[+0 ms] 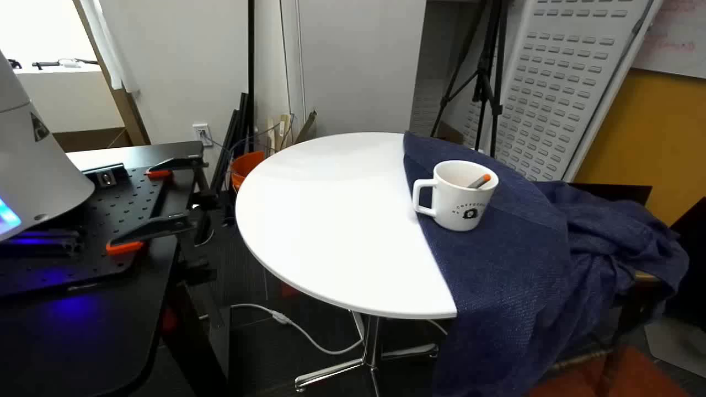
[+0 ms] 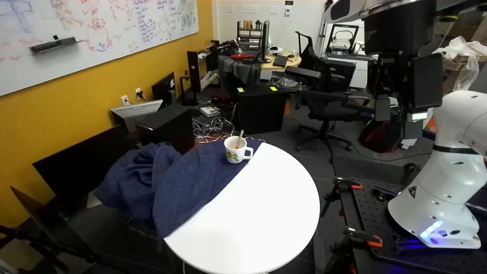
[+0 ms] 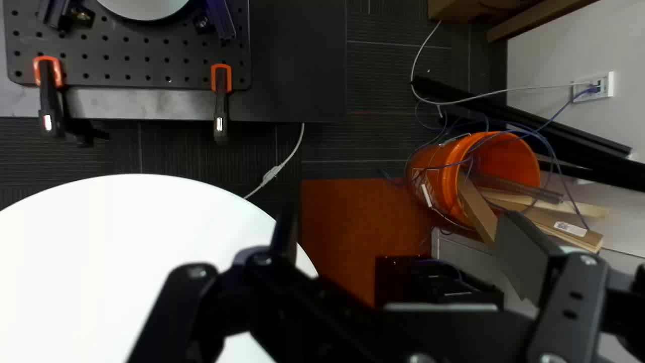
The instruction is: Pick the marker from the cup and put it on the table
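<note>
The marker (image 1: 479, 182) leans inside the white cup (image 1: 460, 204), showing orange and grey. The cup stands upright, handle toward the bare white side, on the dark blue cloth (image 1: 507, 264) draped over part of the round tabletop (image 1: 342, 220). In an exterior view, the tool (image 2: 397, 120) hangs well apart from the cup; the wrist view shows its fingers (image 3: 524, 252) spread wide.

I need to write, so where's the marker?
Right of centre in an exterior view, the marker leans in the white mug standing on the dark-blue cloth over the round table.
</note>
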Motion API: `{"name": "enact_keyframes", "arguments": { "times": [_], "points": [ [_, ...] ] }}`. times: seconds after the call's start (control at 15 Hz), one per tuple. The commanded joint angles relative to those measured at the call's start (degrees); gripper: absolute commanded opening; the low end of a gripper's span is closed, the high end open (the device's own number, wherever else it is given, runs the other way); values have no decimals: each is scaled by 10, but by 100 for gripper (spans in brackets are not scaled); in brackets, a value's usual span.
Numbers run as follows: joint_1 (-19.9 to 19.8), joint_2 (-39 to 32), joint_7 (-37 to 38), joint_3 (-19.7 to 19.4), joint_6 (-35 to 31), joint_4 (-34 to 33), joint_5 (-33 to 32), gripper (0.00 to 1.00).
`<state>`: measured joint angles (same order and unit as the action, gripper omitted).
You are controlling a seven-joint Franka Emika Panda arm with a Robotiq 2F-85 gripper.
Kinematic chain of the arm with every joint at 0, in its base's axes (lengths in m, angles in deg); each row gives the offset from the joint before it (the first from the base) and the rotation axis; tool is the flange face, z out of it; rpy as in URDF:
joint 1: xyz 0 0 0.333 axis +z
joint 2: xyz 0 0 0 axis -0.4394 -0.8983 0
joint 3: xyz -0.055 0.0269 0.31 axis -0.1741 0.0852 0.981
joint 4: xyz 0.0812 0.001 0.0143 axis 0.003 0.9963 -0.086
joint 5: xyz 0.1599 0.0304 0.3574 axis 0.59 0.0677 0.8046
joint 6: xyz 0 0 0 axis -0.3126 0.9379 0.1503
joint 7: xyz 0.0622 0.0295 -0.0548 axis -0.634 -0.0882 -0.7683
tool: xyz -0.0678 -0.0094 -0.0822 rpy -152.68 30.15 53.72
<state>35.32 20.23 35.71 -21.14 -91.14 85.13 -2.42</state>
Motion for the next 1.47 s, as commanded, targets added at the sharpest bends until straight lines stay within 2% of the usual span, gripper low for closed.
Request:
{"name": "enact_keyframes", "arguments": {
  "times": [0.0,0.4,0.67,1.0,1.4],
  "points": [
    [-15,0,-6,12,4,-2,5,100],
    [-15,0,-6,12,4,-2,5,100],
    [-27,4,-5,13,-26,2,-1,100],
    [-49,9,1,8,-106,9,-10,100],
    [-93,14,30,6,-258,33,-50,100]
  ]
}}
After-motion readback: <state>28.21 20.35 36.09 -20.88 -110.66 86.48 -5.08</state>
